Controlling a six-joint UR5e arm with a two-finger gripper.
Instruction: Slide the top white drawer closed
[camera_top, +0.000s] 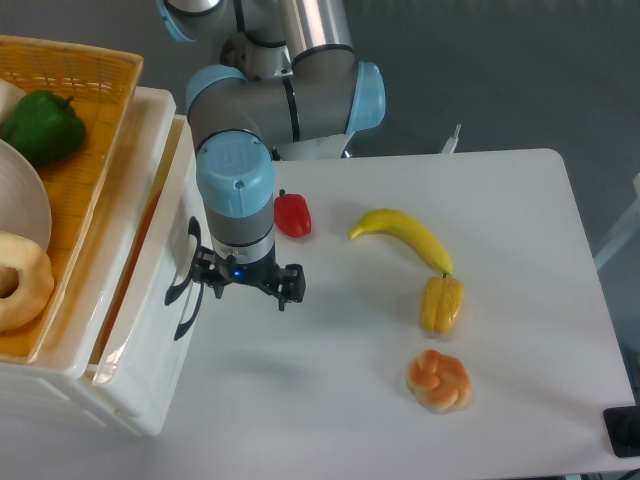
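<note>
The top white drawer stands at the left of the table, pulled out only a little. A narrow gap shows along its inner edge, and an orange strip is visible inside. Its black arched handle faces the table. My gripper points down right beside the drawer front. Its fingers are spread open with nothing between them. The left fingertip is at the handle, against the drawer front. My arm's grey and blue wrist hides part of the drawer's upper edge.
On top of the cabinet sits an orange woven basket holding a green pepper, a white plate and a doughnut. A red pepper, banana, yellow pepper and pastry lie on the white table.
</note>
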